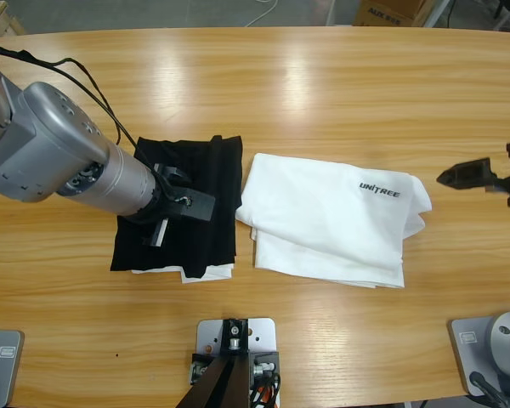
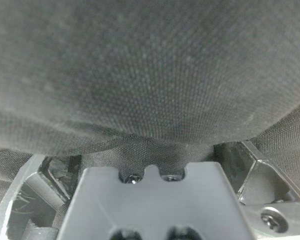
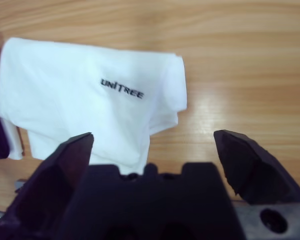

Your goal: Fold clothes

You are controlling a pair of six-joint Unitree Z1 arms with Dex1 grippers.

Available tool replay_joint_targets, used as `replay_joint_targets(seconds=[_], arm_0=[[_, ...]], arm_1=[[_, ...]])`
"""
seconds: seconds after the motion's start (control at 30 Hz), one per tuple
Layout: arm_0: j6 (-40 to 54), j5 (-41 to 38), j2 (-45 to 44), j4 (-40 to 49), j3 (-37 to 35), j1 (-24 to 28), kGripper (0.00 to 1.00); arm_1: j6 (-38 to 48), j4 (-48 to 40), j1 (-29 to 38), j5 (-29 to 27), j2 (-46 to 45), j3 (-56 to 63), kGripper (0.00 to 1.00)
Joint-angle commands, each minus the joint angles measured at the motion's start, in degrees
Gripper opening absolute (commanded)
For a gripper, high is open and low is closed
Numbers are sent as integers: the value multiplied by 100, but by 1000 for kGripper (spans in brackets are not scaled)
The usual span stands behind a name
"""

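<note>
Spanning the whole high view: long wooden table (image 1: pixel 323 76). Reaching in from the left edge and angled down onto the dark pile, big silver left arm (image 1: pixel 59 153). Lying folded just right of the table's middle, white T-shirt (image 1: pixel 327 217), roughly rectangular, black "UNITREE" lettering (image 1: pixel 380 189) near its upper right corner, edges stacked unevenly along the bottom and right; dark pile touching its left corner. Sitting just beside the shirt's left edge, meeting it at the left corner: folded black garment (image 1: pixel 200 195), with a smaller white cloth (image 1: pixel 208 273) peeking out beneath its lower edge. Pressed down into the black fabric, left gripper (image 1: pixel 174 208); wrist view filled with dark weave right up against the lens, so cannot tell whether jaws are spread or closed. Hovering over bare wood at the right edge, well apart from the shirt and pointing toward it: right gripper (image 1: pixel 476 176), jaws spread wide and holding nothing, as seen in its own wrist view with the lettering between them.
</note>
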Motion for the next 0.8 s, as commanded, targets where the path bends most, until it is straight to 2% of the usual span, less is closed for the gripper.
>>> replay_joint_targets(seconds=[0.03, 0.1, 0.17, 0.3, 0.37, 0.53, 0.63, 0.7, 0.8], arm_0=[[-294, 119, 537, 64, 953, -180, 1000], [-398, 111, 165, 72, 962, 106, 1000], [-412, 97, -301, 134, 907, 430, 1000], [-487, -62, -997, 537, 540, 1161, 1000], [-468, -91, -1040, 654, 450, 1231, 1000], [-443, -144, -874, 661, 487, 1230, 1000], [-454, -162, -1059, 661, 491, 1210, 1000], [-635, -193, -1412, 714, 290, 1217, 1000], [-628, -374, -1579, 1255, -360, 1219, 1000]], arm_1=[[369, -812, -1189, 1318, -414, 1007, 1000], [351, -901, -1802, 1754, -245, 1098, 1000], [260, -1077, -1973, 1921, -4, 1214, 1000], [-141, -1302, -3047, 3204, 976, 1277, 1000], [-183, -1325, -3402, 3542, 1398, 1272, 1000], [-96, -1146, -3566, 3178, 1221, 1277, 1000], [-6, -1017, -3567, 3174, 1003, 1290, 1000], [223, -1000, -3567, 3157, 846, 1357, 1000], [657, -1103, -3566, 3053, 655, 1439, 1000]])
